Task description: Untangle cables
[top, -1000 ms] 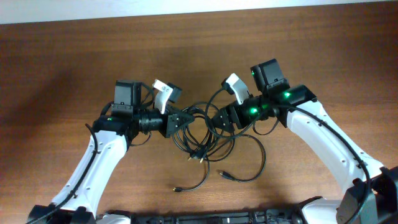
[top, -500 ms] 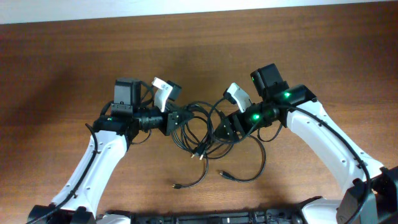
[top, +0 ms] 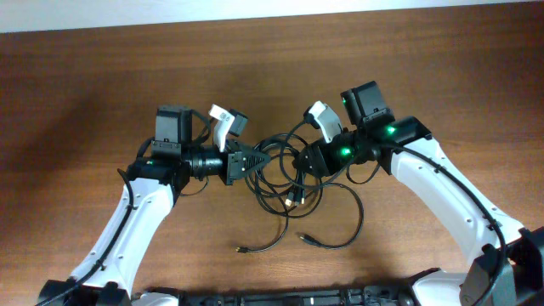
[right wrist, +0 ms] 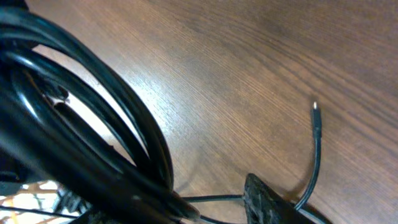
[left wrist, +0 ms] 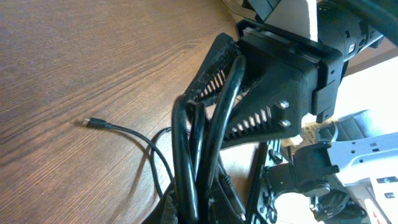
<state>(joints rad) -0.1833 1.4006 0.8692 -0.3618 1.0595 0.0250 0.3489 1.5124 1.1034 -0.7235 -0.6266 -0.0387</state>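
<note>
The cables [top: 280, 189] are thin black cords in a tangled bunch of loops at the table's middle, hanging between my two grippers. My left gripper [top: 257, 161] is shut on the left side of the bunch, where several strands [left wrist: 186, 155] run between its fingers [left wrist: 205, 208]. My right gripper [top: 299, 161] is half open, closing on the right side; it also shows in the left wrist view [left wrist: 205, 93]. In the right wrist view the thick loops [right wrist: 74, 168] fill the left, and one finger of the right gripper [right wrist: 205, 208] shows. Loose ends lie on the table [top: 242, 250], [top: 308, 239].
The brown wooden table [top: 85, 76] runs to a pale wall edge at the back. A loose plug end lies on the wood in the left wrist view [left wrist: 93, 122] and another in the right wrist view [right wrist: 315, 115]. Both white arms reach in from the front corners.
My right gripper dipped down and left, then came back up and right. My left gripper moved a little up. The bunch and its hanging plug ends shifted right.
</note>
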